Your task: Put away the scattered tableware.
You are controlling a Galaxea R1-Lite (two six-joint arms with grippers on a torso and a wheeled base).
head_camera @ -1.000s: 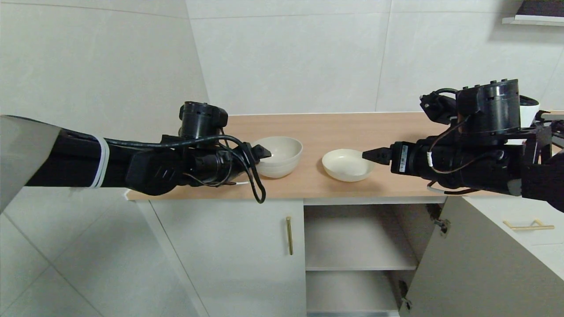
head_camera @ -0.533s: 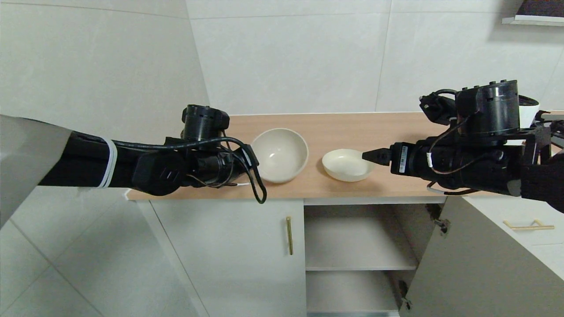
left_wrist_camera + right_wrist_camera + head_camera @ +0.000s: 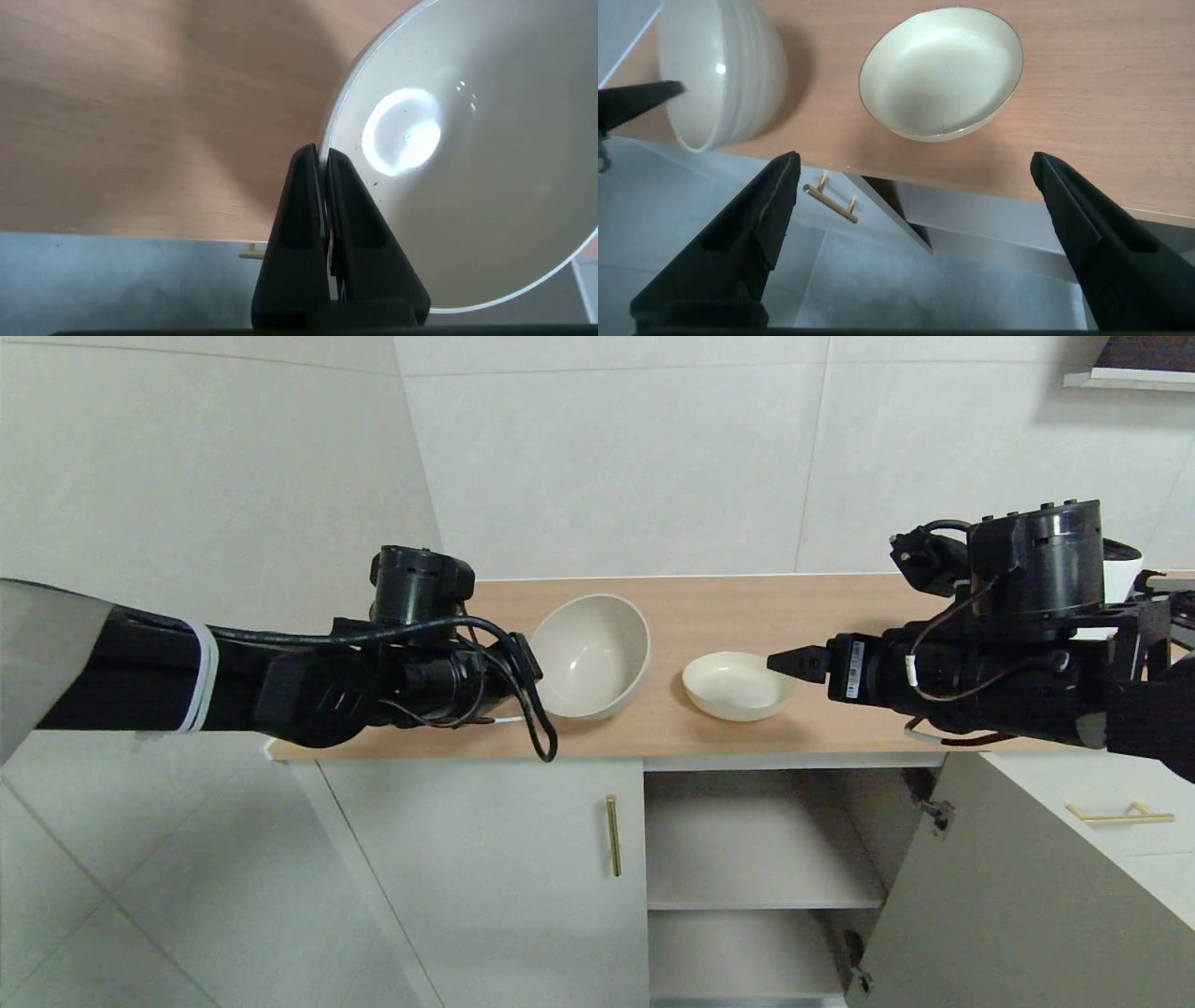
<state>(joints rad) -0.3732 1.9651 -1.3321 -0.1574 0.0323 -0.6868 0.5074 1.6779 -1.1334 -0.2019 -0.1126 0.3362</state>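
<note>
While we look down from the head view, our left tool [image 3: 527, 658] has tipped the big bowl [image 3: 593, 658] up, left of the middle on the tabletop [image 3: 709, 607], so putting away has begun. Our right tool [image 3: 789, 665] sits beside the small bowl [image 3: 733, 686]. From the left wrist, the tool pinches the big bowl's rim tight. From the right wrist, that tool gapes wide, holding nothing. We count two bowls.

The deep bowl [image 3: 593, 658] in the black left gripper [image 3: 530, 661] was plain cream. Just off the black right gripper [image 3: 782, 665], the shallow bowl [image 3: 735, 686] matched — on pale wood-grain countertop [image 3: 747, 607].
</note>
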